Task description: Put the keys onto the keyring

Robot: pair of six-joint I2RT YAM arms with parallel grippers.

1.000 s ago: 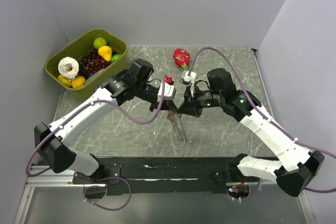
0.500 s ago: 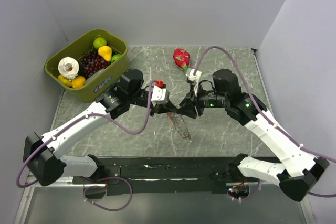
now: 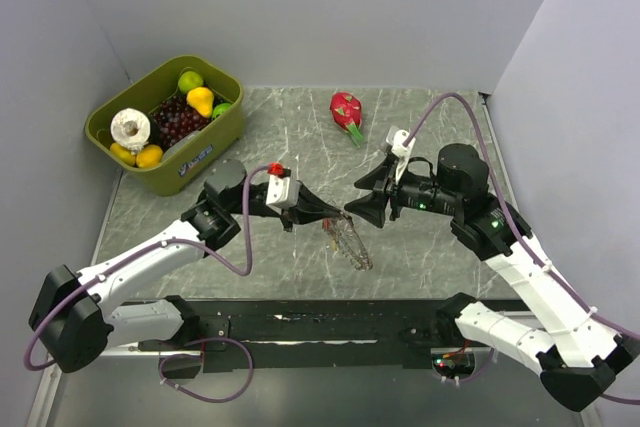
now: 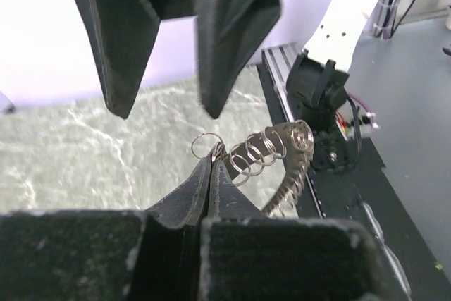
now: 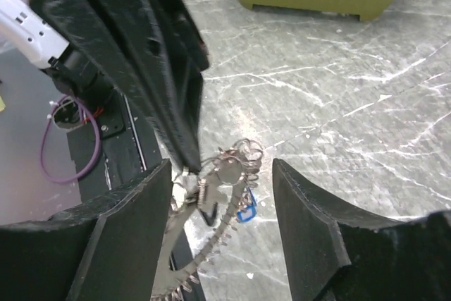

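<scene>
Keyring (image 3: pixel 350 242): one coiled, beaded hoop of dull grey metal. You held it over the near middle of the worktop (image 3: pixel 450 137), slanting down toward the near edge. Whether its low end touched the marble could not be told.

Left tool (image 3: pixel 325 217): yours reached in from the left with its fingers pressed together, clamped on a small loop at the keyring's upper end. Your left wrist view showed the hoop (image 4: pixel 289 167) curving away to the right of the pinched tips.

Right tool (image 3: pixel 358 202): it faced your left tool from the right, fingers apart and gripping nothing. In your right wrist view the keyring's top end sat between the fingers without touching either.

Keys (image 5: pixel 245 211): small, bunched against the hoop just below the left tool's tips. One blue head and one round silver piece were plain; the rest were too tangled to count.

Bin (image 3: pixel 200 152): olive green, at the far left corner, holding fruit (image 3: pixel 180 117).

Dragon fruit (image 3: pixel 345 107): alone near the middle of the far edge, well apart from both tools.
</scene>
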